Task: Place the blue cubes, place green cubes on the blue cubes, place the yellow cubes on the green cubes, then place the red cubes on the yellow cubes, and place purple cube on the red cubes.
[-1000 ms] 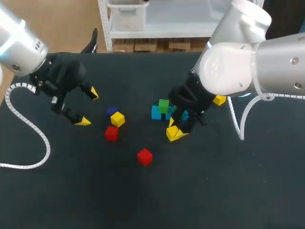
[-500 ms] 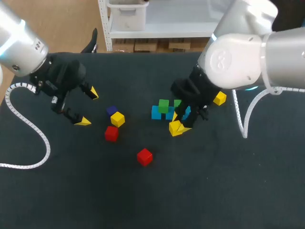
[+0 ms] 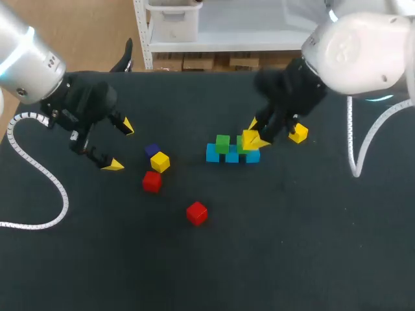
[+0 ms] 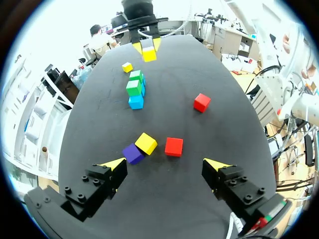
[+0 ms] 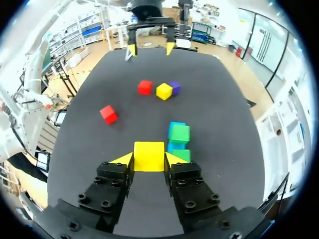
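Note:
Three blue cubes (image 3: pixel 213 153) stand in a row mid-table. Two green cubes (image 3: pixel 222 144) sit on top of them. My right gripper (image 3: pixel 253 138) is shut on a yellow cube (image 5: pixel 149 156) and hangs over the right end of the row, by the second green cube (image 5: pixel 181 155). My left gripper (image 3: pixel 120 145) is open and holds nothing, left of a cluster formed by a yellow cube (image 4: pixel 146 143), a purple cube (image 4: pixel 132 153) and a red cube (image 4: pixel 174 147). Another red cube (image 3: pixel 196 212) lies nearer the front. One more yellow cube (image 3: pixel 298 134) rests behind my right gripper.
A white cable (image 3: pixel 39 162) loops over the table's left part under my left arm. A second cable (image 3: pixel 353 152) hangs at the right. The dark table (image 3: pixel 272 246) spreads bare across the front and right.
My right gripper has carried the yellow cube from in front of the blue row up and back, to above the row's right end. The left arm has stayed still.

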`<state>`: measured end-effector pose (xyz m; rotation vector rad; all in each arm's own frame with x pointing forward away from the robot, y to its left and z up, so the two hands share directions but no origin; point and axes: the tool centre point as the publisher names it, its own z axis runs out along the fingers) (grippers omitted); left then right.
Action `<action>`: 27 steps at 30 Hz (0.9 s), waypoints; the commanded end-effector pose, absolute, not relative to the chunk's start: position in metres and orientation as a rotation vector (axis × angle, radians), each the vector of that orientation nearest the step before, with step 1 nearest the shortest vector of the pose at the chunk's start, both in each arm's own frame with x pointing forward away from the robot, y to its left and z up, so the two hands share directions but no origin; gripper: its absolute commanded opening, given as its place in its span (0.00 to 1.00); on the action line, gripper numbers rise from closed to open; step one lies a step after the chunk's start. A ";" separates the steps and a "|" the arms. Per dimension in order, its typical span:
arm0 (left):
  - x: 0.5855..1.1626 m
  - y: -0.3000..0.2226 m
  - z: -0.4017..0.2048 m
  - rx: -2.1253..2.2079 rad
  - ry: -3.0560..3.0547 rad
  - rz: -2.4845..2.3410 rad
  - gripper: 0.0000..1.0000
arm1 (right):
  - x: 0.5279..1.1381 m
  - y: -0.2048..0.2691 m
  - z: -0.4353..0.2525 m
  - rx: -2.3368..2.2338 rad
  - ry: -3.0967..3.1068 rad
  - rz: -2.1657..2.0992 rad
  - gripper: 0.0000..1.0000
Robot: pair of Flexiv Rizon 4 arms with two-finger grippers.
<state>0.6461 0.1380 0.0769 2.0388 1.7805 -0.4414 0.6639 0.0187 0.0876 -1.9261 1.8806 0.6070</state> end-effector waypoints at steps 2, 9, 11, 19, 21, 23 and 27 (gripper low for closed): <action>0.646 0.139 0.076 2.038 1.773 -0.443 1.00 | 0.675 0.026 0.087 -1.911 1.889 0.601 0.00; 0.646 0.139 0.076 2.038 1.773 -0.443 1.00 | 0.688 0.042 0.078 -1.900 1.910 0.576 0.00; 0.646 0.139 0.076 2.038 1.773 -0.443 1.00 | 0.691 0.045 0.075 -1.893 1.917 0.574 0.00; 0.646 0.139 0.076 2.038 1.773 -0.443 1.00 | 0.699 0.052 0.068 -1.892 1.940 0.534 0.00; 0.646 0.139 0.076 2.038 1.773 -0.443 1.00 | 0.700 0.053 0.067 -1.895 1.947 0.525 0.00; 0.646 0.139 0.076 2.038 1.773 -0.443 1.00 | 0.700 0.052 0.066 -1.893 1.956 0.516 0.00; 0.646 0.139 0.076 2.038 1.773 -0.443 1.00 | 0.700 0.051 0.064 -1.891 1.968 0.500 0.00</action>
